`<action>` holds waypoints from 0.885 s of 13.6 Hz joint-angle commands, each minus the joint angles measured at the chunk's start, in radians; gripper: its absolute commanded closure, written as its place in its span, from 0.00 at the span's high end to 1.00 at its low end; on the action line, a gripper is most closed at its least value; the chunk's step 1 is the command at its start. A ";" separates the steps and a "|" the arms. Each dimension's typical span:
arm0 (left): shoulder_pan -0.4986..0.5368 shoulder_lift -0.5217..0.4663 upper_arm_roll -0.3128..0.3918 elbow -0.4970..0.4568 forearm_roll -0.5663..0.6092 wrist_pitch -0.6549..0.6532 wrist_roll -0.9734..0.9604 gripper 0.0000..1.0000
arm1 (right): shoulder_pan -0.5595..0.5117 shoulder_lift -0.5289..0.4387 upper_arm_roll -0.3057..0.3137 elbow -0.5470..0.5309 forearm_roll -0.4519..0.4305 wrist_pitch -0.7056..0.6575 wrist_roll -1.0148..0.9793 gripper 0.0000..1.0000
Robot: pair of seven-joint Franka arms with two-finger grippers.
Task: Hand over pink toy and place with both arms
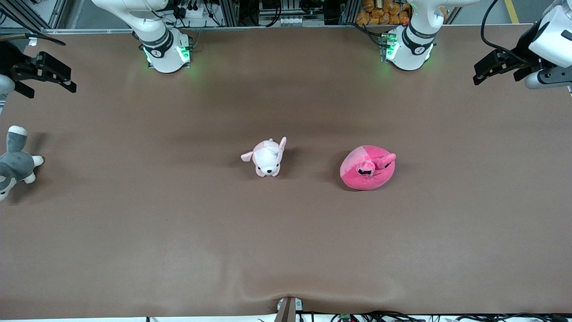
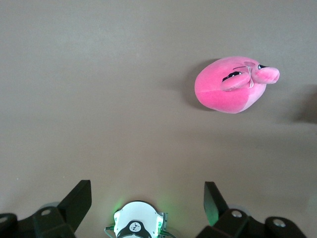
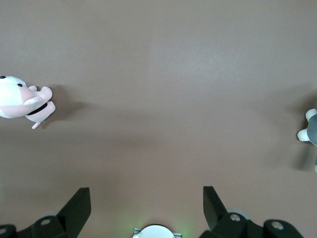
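The pink toy (image 1: 367, 168), a round hot-pink plush with a lighter patch, small ears and black eyes, lies on the brown table toward the left arm's end of the middle. It also shows in the left wrist view (image 2: 233, 84). My left gripper (image 1: 481, 71) is open and empty, held high over the left arm's end of the table; its own view (image 2: 147, 198) shows the pink toy, the table and the arm's base between the fingers. My right gripper (image 1: 67, 79) is open and empty, held high over the right arm's end of the table (image 3: 146, 201).
A pale pink-and-white plush puppy (image 1: 267, 157) lies at the table's middle, beside the pink toy; it shows in the right wrist view (image 3: 22, 101). A grey-and-white plush (image 1: 14, 161) lies at the right arm's end edge. The arm bases (image 1: 164, 50) stand along the table's edge farthest from the front camera.
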 commanded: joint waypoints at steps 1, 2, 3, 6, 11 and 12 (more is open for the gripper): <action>0.024 0.006 0.002 0.034 0.004 -0.028 0.017 1.00 | -0.013 0.013 0.009 0.028 -0.003 -0.013 -0.009 1.00; 0.031 0.013 0.003 0.059 0.004 -0.028 0.003 1.00 | -0.013 0.013 0.009 0.028 -0.003 -0.013 -0.009 1.00; 0.033 0.018 0.003 0.068 0.004 -0.028 -0.002 1.00 | -0.011 0.013 0.008 0.028 -0.003 -0.013 -0.007 1.00; 0.030 0.047 0.003 0.089 0.026 -0.028 0.007 1.00 | -0.011 0.013 0.009 0.026 -0.003 -0.013 -0.009 1.00; 0.027 0.050 -0.040 0.088 0.064 -0.032 0.000 1.00 | -0.011 0.013 0.009 0.025 -0.003 -0.013 -0.009 1.00; 0.030 0.050 -0.040 0.082 0.061 -0.042 0.000 1.00 | -0.011 0.013 0.008 0.025 -0.003 -0.013 -0.009 1.00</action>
